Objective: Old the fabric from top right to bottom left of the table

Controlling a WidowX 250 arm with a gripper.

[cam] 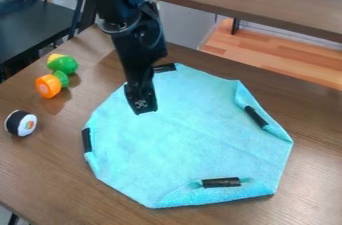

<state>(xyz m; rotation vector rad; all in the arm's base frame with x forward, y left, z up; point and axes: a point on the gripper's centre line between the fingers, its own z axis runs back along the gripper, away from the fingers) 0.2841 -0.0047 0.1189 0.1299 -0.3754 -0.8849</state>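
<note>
Right of the gripper point(144, 109) — open or closed couldn't be told — the turquoise cloth point(184, 134) was edged by slanting black tape point(256, 117).

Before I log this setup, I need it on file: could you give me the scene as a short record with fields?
surface: brown wooden table
cloth: light-blue soft fabric, spread out, edges turned in at right and bottom
on cloth: four black strips near its edges
hand: black robot hand, over the cloth's upper-left part
left of cloth: green-and-yellow toy, orange-and-green toy, black-and-white roll-shaped toy
</note>
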